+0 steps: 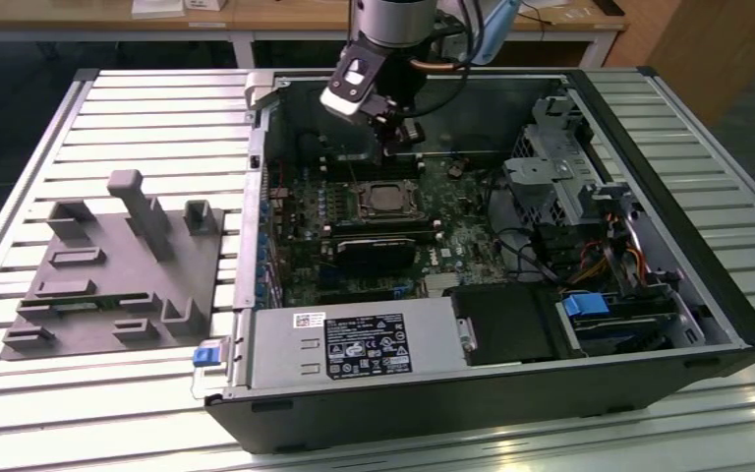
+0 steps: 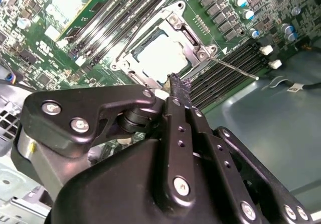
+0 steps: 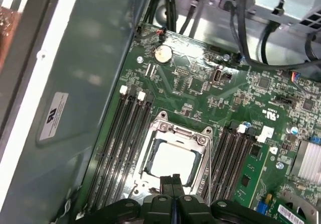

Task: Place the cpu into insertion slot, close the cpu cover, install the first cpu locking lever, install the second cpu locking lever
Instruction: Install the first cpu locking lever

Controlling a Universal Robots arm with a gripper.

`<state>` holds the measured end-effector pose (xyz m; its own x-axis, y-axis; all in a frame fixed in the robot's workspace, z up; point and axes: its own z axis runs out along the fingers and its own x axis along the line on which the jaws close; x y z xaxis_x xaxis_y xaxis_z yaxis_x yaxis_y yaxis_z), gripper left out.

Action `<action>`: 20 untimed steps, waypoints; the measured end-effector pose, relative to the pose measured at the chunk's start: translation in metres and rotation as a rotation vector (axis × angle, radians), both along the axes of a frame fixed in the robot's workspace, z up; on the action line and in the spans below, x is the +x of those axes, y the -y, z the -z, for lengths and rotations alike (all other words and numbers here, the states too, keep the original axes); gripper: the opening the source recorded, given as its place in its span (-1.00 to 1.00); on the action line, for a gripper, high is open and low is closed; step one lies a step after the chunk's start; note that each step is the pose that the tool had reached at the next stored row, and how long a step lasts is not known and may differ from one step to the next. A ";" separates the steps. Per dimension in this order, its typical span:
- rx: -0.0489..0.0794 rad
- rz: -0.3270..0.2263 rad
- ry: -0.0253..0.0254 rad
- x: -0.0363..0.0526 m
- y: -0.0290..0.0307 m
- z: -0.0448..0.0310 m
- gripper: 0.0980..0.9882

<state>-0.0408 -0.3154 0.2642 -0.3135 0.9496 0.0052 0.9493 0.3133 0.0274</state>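
The cpu (image 3: 170, 161) is a shiny grey square. It sits flat in the insertion slot (image 3: 146, 158), in the middle of the exterior view. The cpu cover (image 3: 178, 130) looks like it lies down over it, so the chip shows through the square window. I think that is to hold the chip in place. In the second wrist view a thin metal lever (image 2: 235, 68) sticks out from one corner of the cover, but I cannot tell if it is locked. The gripper (image 3: 173, 181) hangs just above the cover. Its jaws are pressed together and hold nothing, so it looks ready to push with its tip, not to grab. All of this lies on the green board (image 1: 306, 246) inside the open computer case (image 1: 692, 226). The case also holds a grey power box (image 1: 351, 344) at the lower middle, and wires at the exterior view's right. A grey holder (image 1: 102, 265) sits on the table (image 1: 129, 108) at the exterior view's left.
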 end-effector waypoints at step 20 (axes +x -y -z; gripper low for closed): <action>0.000 -0.129 0.0000 0.0000 0.0001 0.0000 -0.98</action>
<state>-0.0408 -0.3155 0.2642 -0.4327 0.9015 0.0052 0.9013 0.4324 0.0274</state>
